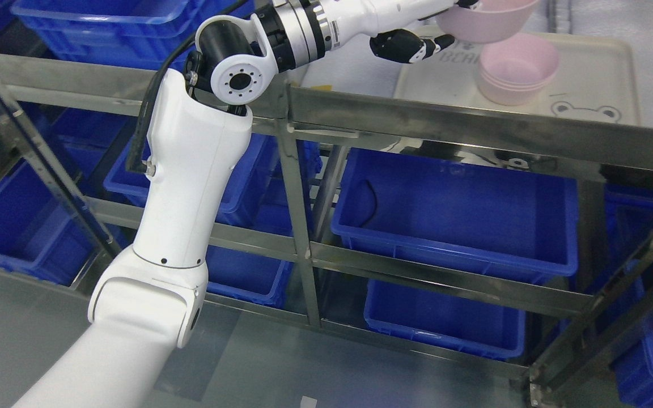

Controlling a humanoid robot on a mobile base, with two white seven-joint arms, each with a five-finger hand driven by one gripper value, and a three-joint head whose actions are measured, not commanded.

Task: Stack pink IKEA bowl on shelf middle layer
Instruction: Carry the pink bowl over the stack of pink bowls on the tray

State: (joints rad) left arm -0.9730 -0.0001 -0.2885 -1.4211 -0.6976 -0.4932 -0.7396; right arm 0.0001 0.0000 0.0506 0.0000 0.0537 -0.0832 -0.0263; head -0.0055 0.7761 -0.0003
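Observation:
My left arm rises from the lower left and reaches across the shelf's top rail. Its hand [445, 22] is shut on a pink bowl [488, 20] held in the air at the top edge, partly cut off by the frame. Black fingers [403, 46] curl under the bowl's left side. Just below and to the right, a stack of pink bowls [518, 69] stands on a cream tray [593, 85] with a bear print. The held bowl hangs above and slightly left of the stack, apart from it.
A steel shelf rail [474, 127] runs in front of the tray. Blue plastic bins [457, 209] fill the lower layers and the racks to the left. A white cloth [615, 17] lies behind the tray. The grey floor shows at the bottom.

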